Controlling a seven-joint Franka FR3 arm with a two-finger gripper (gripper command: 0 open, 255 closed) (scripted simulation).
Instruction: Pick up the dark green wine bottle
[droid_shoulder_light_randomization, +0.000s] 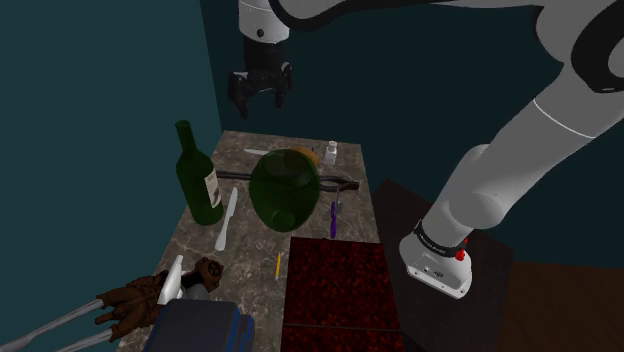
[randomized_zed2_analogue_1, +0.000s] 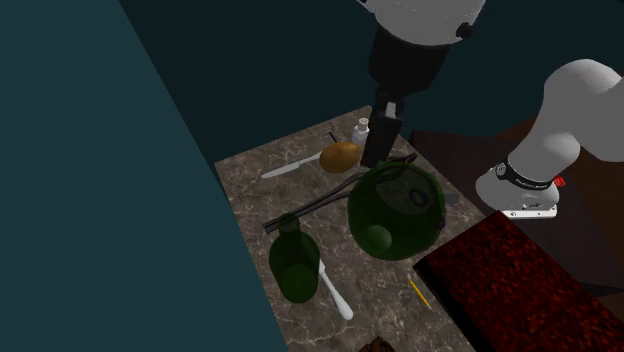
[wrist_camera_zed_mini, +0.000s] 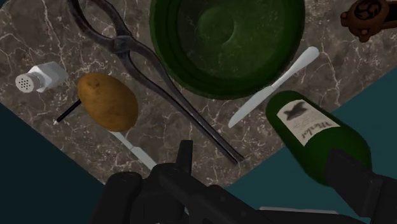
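Observation:
The dark green wine bottle stands upright with a pale label at the marble table's edge on the shoulder view's left. From above in the second exterior view the bottle stands next to the teal wall. My black gripper hangs open and holds nothing, high over the table's far end, well above and behind the bottle. In the wrist view the bottle lies off to one side by one fingertip, not between the fingers. In the second exterior view the gripper hovers over the potato and the bowl.
A big green glass bowl sits right beside the bottle, with a white knife between them. Dark tongs, a potato and a salt shaker lie at the far end. A brown toy and a yellow pencil lie nearer.

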